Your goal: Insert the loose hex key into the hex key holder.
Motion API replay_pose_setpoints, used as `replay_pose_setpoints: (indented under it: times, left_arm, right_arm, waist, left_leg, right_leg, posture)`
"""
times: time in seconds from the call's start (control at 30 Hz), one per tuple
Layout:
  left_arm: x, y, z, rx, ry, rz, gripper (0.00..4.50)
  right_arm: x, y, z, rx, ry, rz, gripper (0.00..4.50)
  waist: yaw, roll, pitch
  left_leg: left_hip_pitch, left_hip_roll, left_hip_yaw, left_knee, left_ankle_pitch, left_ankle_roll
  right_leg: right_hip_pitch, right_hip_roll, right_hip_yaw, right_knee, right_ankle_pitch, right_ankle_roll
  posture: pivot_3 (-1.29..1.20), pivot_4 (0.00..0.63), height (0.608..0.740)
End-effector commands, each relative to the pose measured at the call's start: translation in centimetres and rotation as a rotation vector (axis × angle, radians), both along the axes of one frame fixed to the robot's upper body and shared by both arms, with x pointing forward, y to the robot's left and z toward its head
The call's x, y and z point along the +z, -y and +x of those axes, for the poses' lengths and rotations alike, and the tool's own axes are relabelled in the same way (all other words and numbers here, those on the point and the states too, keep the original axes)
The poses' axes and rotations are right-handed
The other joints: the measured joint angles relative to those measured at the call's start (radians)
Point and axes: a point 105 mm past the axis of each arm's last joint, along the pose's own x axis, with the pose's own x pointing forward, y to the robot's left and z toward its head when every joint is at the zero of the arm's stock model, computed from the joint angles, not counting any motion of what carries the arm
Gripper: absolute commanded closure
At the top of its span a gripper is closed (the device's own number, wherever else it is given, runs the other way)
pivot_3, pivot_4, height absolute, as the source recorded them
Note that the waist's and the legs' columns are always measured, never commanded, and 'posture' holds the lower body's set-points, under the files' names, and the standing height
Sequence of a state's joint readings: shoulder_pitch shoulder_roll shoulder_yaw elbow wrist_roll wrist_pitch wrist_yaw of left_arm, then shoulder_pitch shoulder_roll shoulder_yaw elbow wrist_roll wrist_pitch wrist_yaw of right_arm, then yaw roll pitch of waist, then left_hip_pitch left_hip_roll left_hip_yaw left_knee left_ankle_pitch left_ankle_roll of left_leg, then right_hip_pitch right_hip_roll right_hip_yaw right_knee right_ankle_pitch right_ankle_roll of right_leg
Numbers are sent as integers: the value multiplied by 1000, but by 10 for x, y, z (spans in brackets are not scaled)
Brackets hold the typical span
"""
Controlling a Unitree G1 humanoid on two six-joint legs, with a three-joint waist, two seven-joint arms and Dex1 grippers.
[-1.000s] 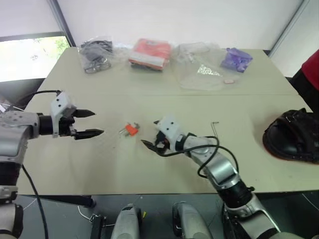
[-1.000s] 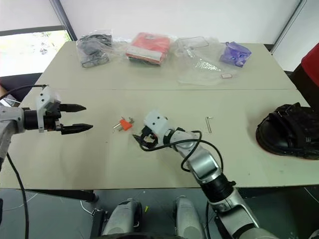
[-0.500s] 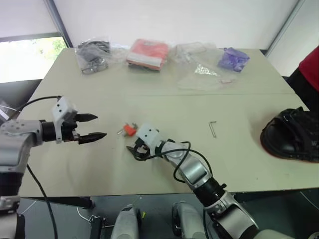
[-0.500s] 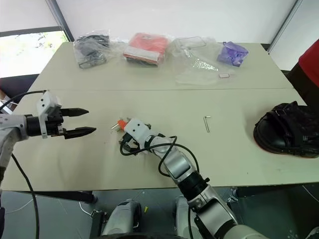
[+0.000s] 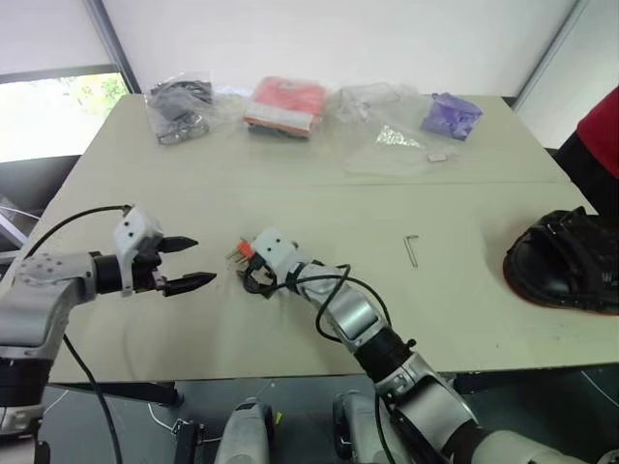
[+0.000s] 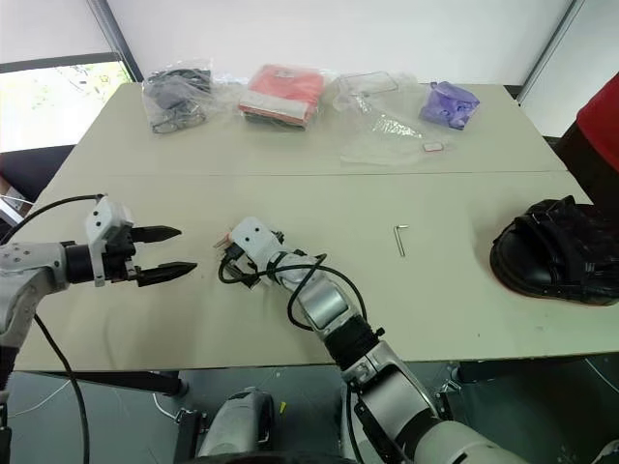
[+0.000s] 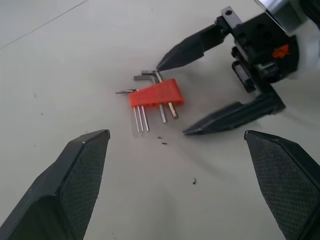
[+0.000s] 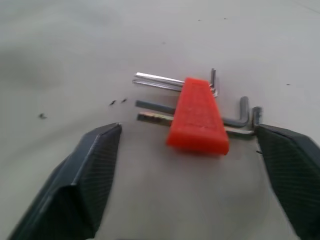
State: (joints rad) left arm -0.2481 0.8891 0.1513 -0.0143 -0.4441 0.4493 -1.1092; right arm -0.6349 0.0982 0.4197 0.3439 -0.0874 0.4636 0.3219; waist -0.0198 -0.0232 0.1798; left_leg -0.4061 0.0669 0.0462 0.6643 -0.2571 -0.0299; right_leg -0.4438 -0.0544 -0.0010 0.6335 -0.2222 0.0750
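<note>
The hex key holder (image 7: 156,94), a small orange-red block with several metal keys sticking out, lies flat on the table left of centre. My right gripper (image 8: 189,126) is open and low over the table. One finger is on each side of the holder, and neither grips it. My left gripper (image 5: 205,261) hovers open a short way to the holder's left, pointing at it, with nothing between its fingers. The loose hex key (image 5: 413,248), a thin dark L-shaped rod, lies alone on the table well to the right of both grippers.
Along the far edge lie a bag of dark parts (image 5: 179,101), a flat red packet (image 5: 288,104), clear plastic bags (image 5: 387,130) and a purple bag (image 5: 452,113). A black bag-like item (image 5: 566,261) sits at the right edge. A person's red sleeve (image 5: 605,130) shows there too.
My right gripper has swung left across the table and now straddles the holder. The left gripper has come down and slightly toward the holder. The loose hex key has not moved.
</note>
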Motion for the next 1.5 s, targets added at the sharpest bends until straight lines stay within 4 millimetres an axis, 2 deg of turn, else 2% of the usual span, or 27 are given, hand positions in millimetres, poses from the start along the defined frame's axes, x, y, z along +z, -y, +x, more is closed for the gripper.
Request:
replay_pose_setpoints:
  times: [0.03, 0.13, 0.17, 0.43, 0.67, 0.87, 1.0, 1.3, 1.5]
  left_arm:
    - [10, 3, 1, -4, 53, 5, 0]
    - [10, 3, 2, 0, 59, 8, 0]
    - [10, 3, 2, 2, 61, 10, 0]
    - [8, 7, 6, 1, 72, 15, 0]
    - [5, 9, 7, -7, 75, 19, 0]
    - [5, 12, 9, -7, 81, 12, 0]
    - [4, 13, 10, -7, 82, 9, 0]
    - [2, 16, 13, -13, 83, 5, 0]
    - [2, 20, 17, -22, 87, -2, 0]
  right_arm:
    - [-18, 11, 5, -53, -46, -39, 1931]
    - [-18, 11, 5, -50, -38, -43, 3402]
    - [-17, 11, 4, -45, -33, -47, 3531]
    - [-17, 10, -1, 2, 5, -82, 3531]
    - [-19, 15, -11, 110, 125, -216, 3531]
    - [-20, 22, -10, 213, 348, -407, 3531]
    - [-7, 26, -3, 254, 612, -538, 3531]
    - [1, 39, -2, 342, 865, -696, 3531]
    - [21, 54, 3, 346, 1052, -776, 3531]
  waist:
    - [4, 0, 0]
    - [8, -2, -1]
    - [8, -3, -2]
    - [8, -3, -2]
    - [7, -3, -2]
    - [4, -3, -2]
    - [6, -3, -2]
    - [7, -3, -2]
    - [9, -3, -2]
  left_leg:
    - [0, 0, 0, 0, 0, 0]
    - [0, -1, 0, 0, 0, 0]
    - [0, -1, 0, 0, 0, 0]
    - [0, -1, 0, 0, 0, 0]
    - [0, -1, 0, 0, 0, 0]
    - [0, -1, 0, 0, 0, 0]
    - [0, -1, 0, 0, 0, 0]
    - [-1, -1, 1, 0, 0, 0]
    - [-1, -2, 1, 0, 0, 0]
  right_leg:
    - [0, 0, 0, 0, 0, 0]
    - [1, -1, 0, 0, 0, 0]
    - [1, -1, 0, 0, 0, 0]
    - [1, -1, 0, -1, 0, 0]
    - [1, -1, 0, -2, 0, 0]
    - [1, -1, 0, -2, 0, 0]
    - [1, -1, 0, -2, 0, 0]
    - [1, -2, 0, -2, 0, 0]
    - [1, -2, 0, -2, 0, 0]
  posture:
    - [0, 150, 739]
    - [0, 150, 739]
    - [0, 150, 739]
    - [0, 150, 739]
    - [0, 150, 739]
    - [0, 150, 739]
    - [0, 150, 739]
    - [0, 150, 739]
    - [0, 150, 739]
